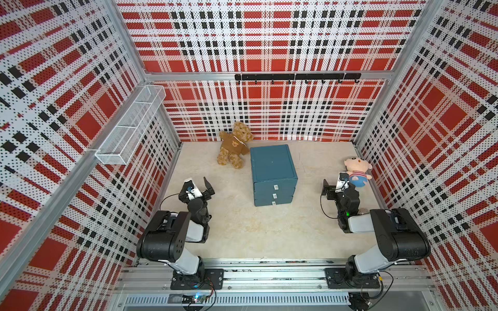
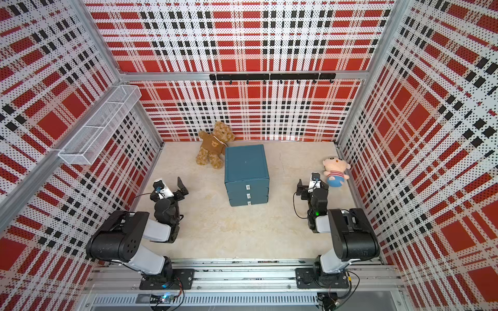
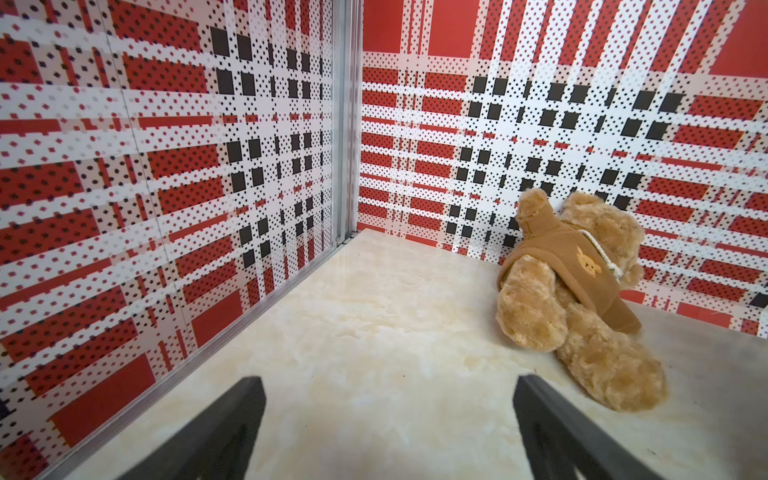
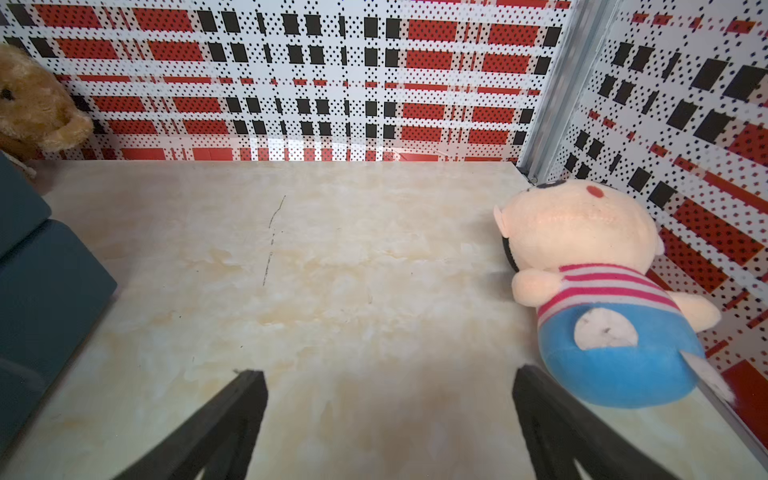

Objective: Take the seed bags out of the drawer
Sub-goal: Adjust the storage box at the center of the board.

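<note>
Left tool [image 3: 390, 384], right tool [image 4: 389, 374] agape, drawers [image 1: 273, 192] between

Teddy bear [image 1: 233, 147], plush doll [image 1: 357, 172], wire basket [image 1: 131, 127], hook rail [image 1: 296, 76]

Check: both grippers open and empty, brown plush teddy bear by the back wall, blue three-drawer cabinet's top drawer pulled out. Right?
No: the blue three-drawer cabinet has all drawers shut, as both top views show. Otherwise right: left gripper and right gripper open and empty, brown plush teddy bear by the back wall.

blue chest [image 1: 272, 167], its three drawers [image 1: 265, 194] shut
</note>
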Robot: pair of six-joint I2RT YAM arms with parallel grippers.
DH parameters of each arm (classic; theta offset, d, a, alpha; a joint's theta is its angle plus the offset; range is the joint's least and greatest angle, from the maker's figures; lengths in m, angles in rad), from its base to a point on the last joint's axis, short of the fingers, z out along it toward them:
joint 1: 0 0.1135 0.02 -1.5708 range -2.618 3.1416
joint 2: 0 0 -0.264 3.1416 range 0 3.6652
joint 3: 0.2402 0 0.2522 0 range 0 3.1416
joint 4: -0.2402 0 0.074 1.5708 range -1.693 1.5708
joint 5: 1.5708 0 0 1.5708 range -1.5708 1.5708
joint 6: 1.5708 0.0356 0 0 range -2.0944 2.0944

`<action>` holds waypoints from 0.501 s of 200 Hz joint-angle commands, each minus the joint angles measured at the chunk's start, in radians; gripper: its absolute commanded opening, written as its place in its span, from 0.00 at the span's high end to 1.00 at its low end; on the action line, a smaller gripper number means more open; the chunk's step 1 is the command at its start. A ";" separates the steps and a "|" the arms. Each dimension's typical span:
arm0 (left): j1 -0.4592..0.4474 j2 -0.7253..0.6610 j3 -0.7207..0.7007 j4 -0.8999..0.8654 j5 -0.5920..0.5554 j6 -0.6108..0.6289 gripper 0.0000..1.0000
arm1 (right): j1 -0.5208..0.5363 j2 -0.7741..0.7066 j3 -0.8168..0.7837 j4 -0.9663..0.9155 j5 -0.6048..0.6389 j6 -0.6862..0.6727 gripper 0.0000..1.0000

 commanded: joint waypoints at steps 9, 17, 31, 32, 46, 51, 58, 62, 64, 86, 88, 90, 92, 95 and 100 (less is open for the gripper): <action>0.001 0.006 0.010 -0.006 -0.004 0.004 0.01 | -0.006 -0.008 -0.002 0.014 0.002 0.002 0.00; 0.001 0.006 0.010 -0.006 -0.004 0.004 0.01 | -0.006 -0.010 -0.001 0.009 0.002 0.002 0.00; 0.001 0.005 0.010 -0.006 -0.004 0.004 0.01 | -0.006 -0.010 -0.002 0.010 0.002 0.001 0.00; 0.001 0.005 0.010 -0.006 -0.004 0.004 0.01 | -0.006 -0.009 -0.003 0.011 0.002 0.001 0.00; 0.003 0.007 0.010 -0.006 -0.004 0.004 0.01 | -0.006 -0.009 -0.001 0.011 0.002 0.002 0.00; 0.001 0.007 0.010 -0.006 -0.004 0.004 0.01 | -0.006 -0.009 -0.001 0.012 0.002 0.002 0.00; 0.001 0.006 0.010 -0.006 -0.004 0.004 0.01 | -0.007 -0.009 -0.001 0.011 0.002 0.002 0.00; 0.000 0.006 0.010 -0.006 -0.004 0.004 0.01 | -0.006 -0.009 -0.001 0.011 0.002 0.002 0.00; 0.001 0.007 0.010 -0.006 -0.004 0.004 0.01 | -0.006 -0.009 -0.001 0.010 0.002 0.002 0.00; 0.003 0.006 0.012 -0.006 -0.002 0.004 0.01 | -0.007 -0.009 0.000 0.011 0.002 0.002 0.00; 0.003 0.007 0.012 -0.006 -0.003 0.005 0.01 | -0.006 -0.009 -0.001 0.011 0.002 0.002 0.00; 0.003 0.007 0.012 -0.007 -0.001 0.004 0.01 | -0.006 -0.008 -0.001 0.010 0.002 0.002 0.00; 0.003 0.006 0.012 -0.006 0.001 0.004 0.01 | -0.006 -0.009 -0.001 0.010 0.002 0.002 0.00; 0.005 0.007 0.012 -0.006 0.005 0.002 0.01 | -0.005 -0.009 0.000 0.011 0.002 0.002 0.00; 0.009 0.006 0.011 -0.006 0.014 -0.001 0.01 | -0.006 -0.009 -0.001 0.011 0.001 0.002 0.00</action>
